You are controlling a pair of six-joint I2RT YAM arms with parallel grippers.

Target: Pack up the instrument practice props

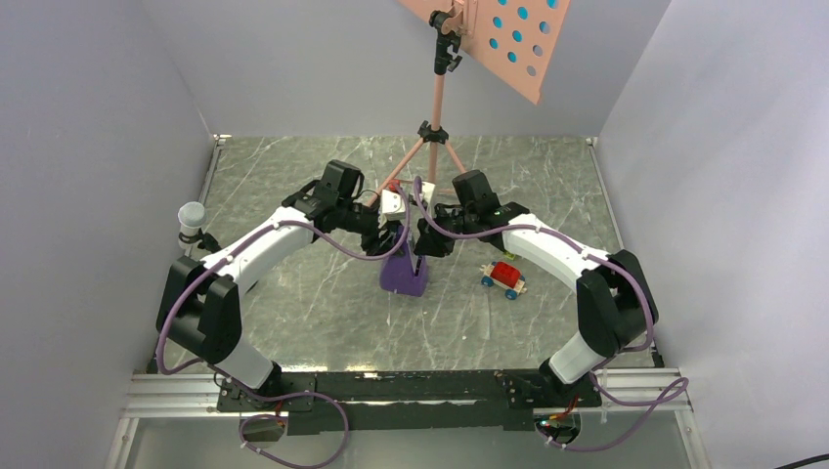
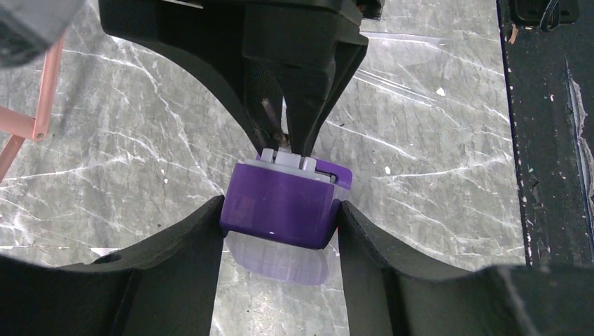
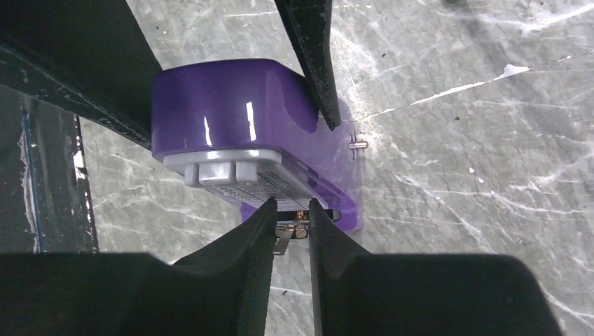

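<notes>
With my left hand clamped on the purple metronome standing on the worktop and my right hand slightly open around its thin pendulum rod, I worry that any sideways pull by either arm could bend the rod or tip the metronome over.

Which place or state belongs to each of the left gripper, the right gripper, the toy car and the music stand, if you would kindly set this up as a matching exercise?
Column one:
1. left gripper
2. right gripper
3. red toy car
4. music stand

Column two:
A. upright at the far end of the table
B. clamped on the two sides of the purple metronome
C. slightly open around a thin metal part at the metronome's front
D. alone on the table beside the right arm

Pairs: 1-B; 2-C; 3-D; 4-A
</notes>
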